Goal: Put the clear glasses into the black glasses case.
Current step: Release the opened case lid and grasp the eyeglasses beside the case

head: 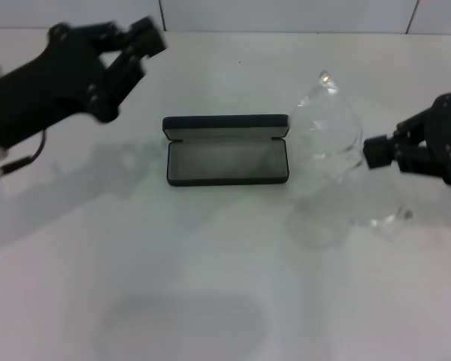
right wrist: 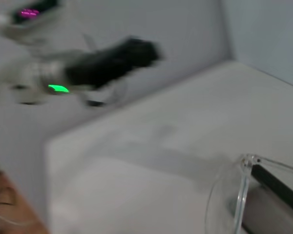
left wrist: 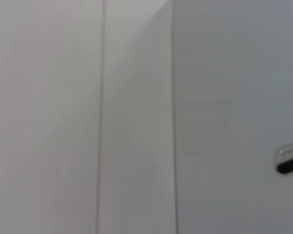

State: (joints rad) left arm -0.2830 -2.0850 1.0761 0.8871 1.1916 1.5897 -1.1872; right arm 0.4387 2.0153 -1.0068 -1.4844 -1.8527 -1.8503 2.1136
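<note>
Black glasses case (head: 227, 150) sits open mid-table (head: 210, 286), grey lining up, lid back. Clear glasses (head: 327, 128) are lifted just beside the case's right end, held by the right gripper (head: 372, 150), clamped on them. Left gripper (head: 139, 45) raised far left, fingers nearly closed, holding nothing.
</note>
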